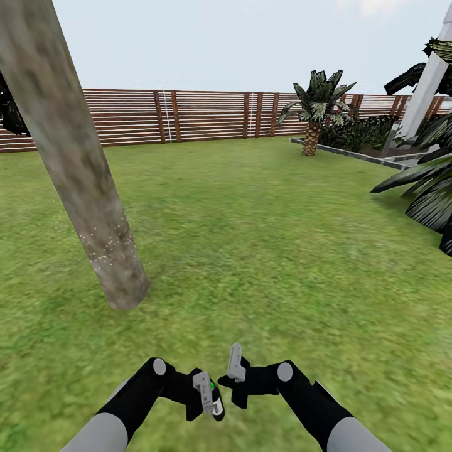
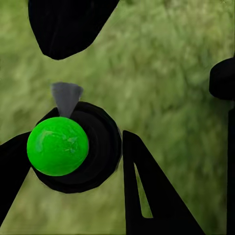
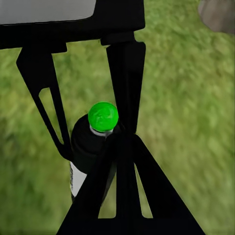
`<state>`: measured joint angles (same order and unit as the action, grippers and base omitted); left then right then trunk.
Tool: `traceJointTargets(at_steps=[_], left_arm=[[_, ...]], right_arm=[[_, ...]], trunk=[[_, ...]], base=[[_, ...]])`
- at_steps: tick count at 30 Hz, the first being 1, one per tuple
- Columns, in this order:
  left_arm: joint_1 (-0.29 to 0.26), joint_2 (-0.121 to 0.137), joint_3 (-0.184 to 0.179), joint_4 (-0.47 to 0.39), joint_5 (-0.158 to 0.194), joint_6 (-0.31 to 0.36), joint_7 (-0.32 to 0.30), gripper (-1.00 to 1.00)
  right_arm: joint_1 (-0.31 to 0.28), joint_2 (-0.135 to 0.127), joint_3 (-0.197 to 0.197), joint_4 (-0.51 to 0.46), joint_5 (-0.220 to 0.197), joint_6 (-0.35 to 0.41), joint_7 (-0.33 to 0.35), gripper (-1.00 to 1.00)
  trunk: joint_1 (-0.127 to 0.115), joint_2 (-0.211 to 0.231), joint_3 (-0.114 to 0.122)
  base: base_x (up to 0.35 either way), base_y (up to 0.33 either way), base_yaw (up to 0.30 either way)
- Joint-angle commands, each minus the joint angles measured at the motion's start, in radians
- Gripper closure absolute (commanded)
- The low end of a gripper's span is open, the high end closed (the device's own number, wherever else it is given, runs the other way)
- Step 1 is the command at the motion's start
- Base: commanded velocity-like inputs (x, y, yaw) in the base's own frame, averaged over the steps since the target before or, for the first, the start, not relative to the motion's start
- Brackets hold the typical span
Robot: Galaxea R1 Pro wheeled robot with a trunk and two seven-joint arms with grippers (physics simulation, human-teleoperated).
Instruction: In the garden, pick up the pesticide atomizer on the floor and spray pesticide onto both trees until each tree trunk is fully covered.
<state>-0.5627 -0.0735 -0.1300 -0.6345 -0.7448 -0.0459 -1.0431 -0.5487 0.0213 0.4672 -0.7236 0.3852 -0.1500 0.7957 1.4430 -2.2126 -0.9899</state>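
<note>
The pesticide atomizer (image 1: 215, 399) is a black bottle with a green cap and a white label. My left gripper (image 1: 206, 394) is shut on it, well above the grass floor (image 1: 263, 251). In the left wrist view the green cap (image 2: 58, 146) sits between the two black fingers (image 2: 147, 191). My right gripper (image 1: 235, 369) is close beside it, shut on nothing, with its joined fingertips (image 3: 122, 142) almost at the bottle (image 3: 90, 147). One thick grey-beige tree trunk (image 1: 81, 169) rises ahead to the left, leaning in the picture, with white specks low on it.
A brown slatted fence (image 1: 201, 116) closes the far side of the lawn. A short scaly palm (image 1: 312, 119) stands at the back right by a grey paved edge (image 1: 351, 154). Dark leaves (image 1: 427, 188) and a white post (image 1: 427, 88) crowd the right edge.
</note>
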Motion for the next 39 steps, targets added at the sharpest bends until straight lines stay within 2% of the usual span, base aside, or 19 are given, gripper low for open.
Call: traceJointTargets(at_steps=[1,4,13,18,26,30,32,33,36,39], left_arm=[[0.0,0.0,0.0,-0.002,0.003,-0.005,-0.003,1.0],[0.0,-0.001,0.0,-0.002,0.017,-0.005,-0.002,1.0],[0.0,-0.002,0.001,-0.011,0.022,-0.003,-0.002,1.0],[0.0,-0.002,0.0,-0.011,0.049,-0.003,-0.001,1.0],[0.0,-0.005,0.0,-0.012,0.053,-0.003,-0.002,1.0],[-0.001,0.004,-0.004,0.0,0.045,-0.003,0.0,1.0],[-0.002,0.017,-0.002,0.002,0.039,0.003,0.002,1.0],[-0.002,0.033,-0.001,0.002,0.037,0.005,0.003,1.0],[-0.001,0.097,0.001,0.001,0.035,0.008,0.005,1.0],[0.0,0.185,0.001,0.002,0.036,0.006,0.004,1.0]], right_arm=[[0.0,0.0,-0.001,0.0,0.011,-0.008,0.0,1.0],[0.0,0.0,-0.001,0.0,0.011,-0.008,0.0,1.0],[0.0,0.0,-0.001,0.0,0.011,-0.008,0.0,1.0],[0.0,0.0,-0.002,-0.001,0.011,-0.008,0.0,1.0],[0.0,-0.001,-0.002,-0.002,0.011,-0.008,0.0,1.0],[0.0,-0.003,-0.002,-0.001,0.011,-0.008,0.0,1.0],[0.0,-0.003,-0.002,0.0,0.01,-0.008,0.0,1.0],[0.0,-0.002,-0.001,0.0,0.009,-0.008,0.0,1.0],[0.0,-0.003,-0.001,0.003,0.009,-0.008,0.0,1.0],[0.0,-0.004,0.001,0.009,0.01,-0.008,0.0,1.0]], trunk=[[0.0,0.0,-0.001],[0.0,0.0,-0.001],[0.0,0.0,-0.001],[0.0,0.0,-0.001],[0.0,0.0,-0.001],[0.0,0.0,-0.001],[0.0,0.0,-0.001],[0.0,0.0,-0.001],[0.0,0.0,-0.001],[0.0,0.0,-0.001]], base=[[0.0,0.0,0.0],[0.0,0.0,0.0],[0.0,0.0,0.0],[0.0,0.0,0.0],[0.0,0.0,0.0],[0.0,0.0,0.0],[0.0,0.0,0.0],[0.0,0.0,0.0],[0.0,0.0,0.0],[0.0,0.0,0.0]])
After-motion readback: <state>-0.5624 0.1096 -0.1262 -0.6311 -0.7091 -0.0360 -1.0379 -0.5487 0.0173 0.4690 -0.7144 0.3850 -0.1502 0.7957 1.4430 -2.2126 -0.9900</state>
